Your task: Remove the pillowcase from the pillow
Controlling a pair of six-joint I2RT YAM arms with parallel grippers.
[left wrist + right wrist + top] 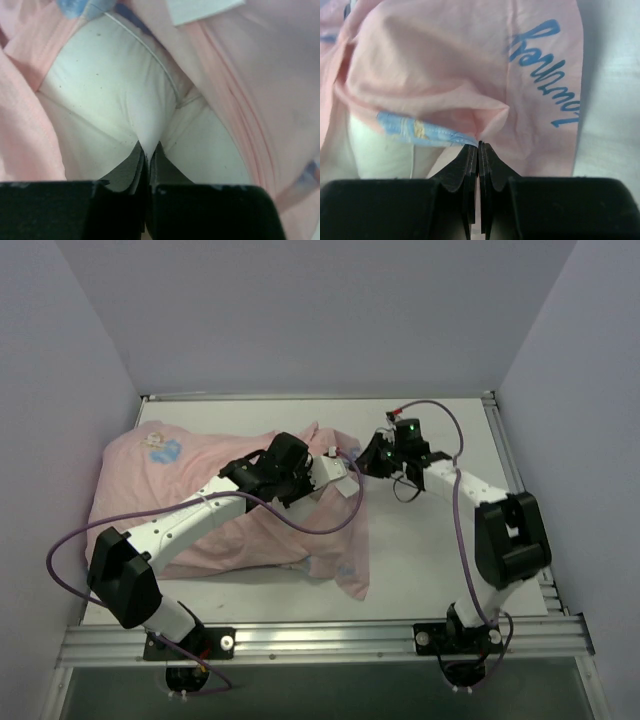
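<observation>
The pillowcase (180,480) lies pink side out over the left half of the table, with a flap hanging toward the front (355,560). In the top view it covers the pillow. The white pillow (110,95) shows in the case's opening. My left gripper (148,147) is shut on a pinch of the white pillow fabric; in the top view it is at the opening (340,472). My right gripper (479,145) is shut on the pillowcase's edge (445,65), beside its blue hem (415,130), just right of the left gripper (366,462). A bit of the pillow (380,155) shows under the hem.
The white table (430,540) is walled on the left, back and right. An aluminium rail (320,640) runs along the near edge. Purple cables (455,500) loop beside both arms. A white label (200,10) is sewn inside the case.
</observation>
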